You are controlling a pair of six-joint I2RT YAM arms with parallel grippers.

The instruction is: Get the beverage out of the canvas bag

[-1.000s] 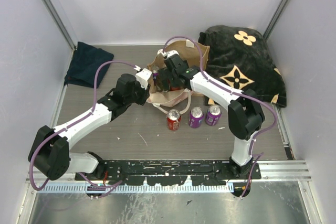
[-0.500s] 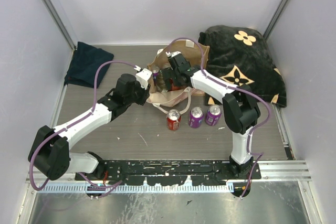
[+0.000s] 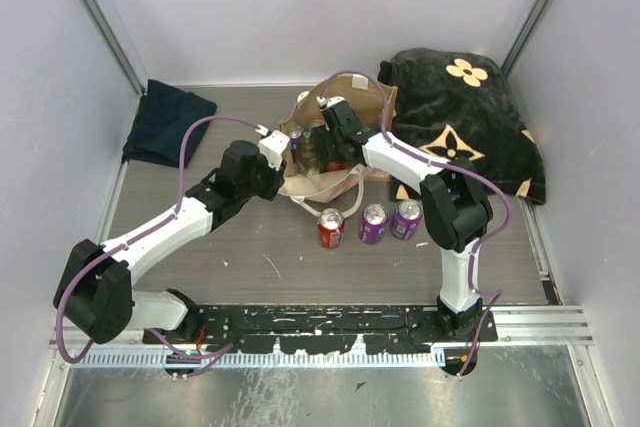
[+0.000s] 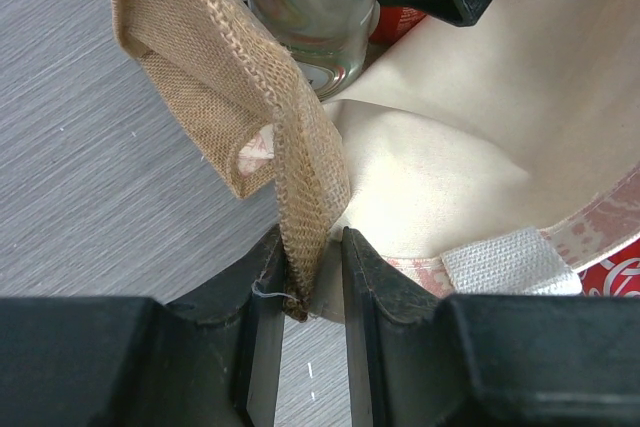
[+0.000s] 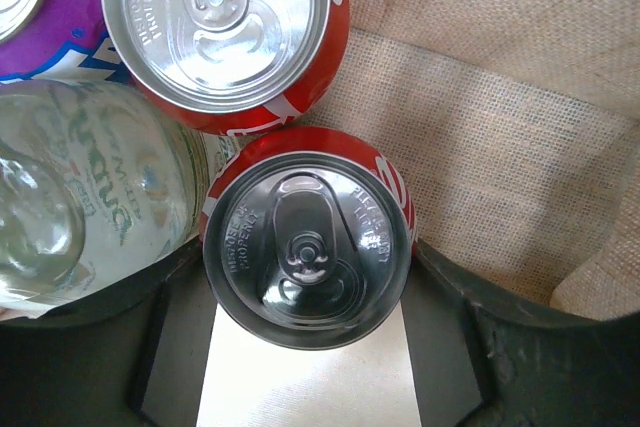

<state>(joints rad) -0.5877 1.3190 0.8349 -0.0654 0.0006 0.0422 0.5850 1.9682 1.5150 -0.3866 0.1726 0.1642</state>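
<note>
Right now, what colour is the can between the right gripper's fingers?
Red can, silver top; best in right wrist view.

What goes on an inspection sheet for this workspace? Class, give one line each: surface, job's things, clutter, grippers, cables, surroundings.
Surface: grey table, a few white scuffs.
Job's things: tan bag holds a near red can, a second red can, a purple can and a clear bottle; three cans stand outside it.
Clutter: black blanket, navy cloth.
Grippers: left gripper shut on the bag's edge; right gripper around the near red can, contact unclear.
Cables: purple cables loop over both arms.
Surroundings: white walls.
</note>
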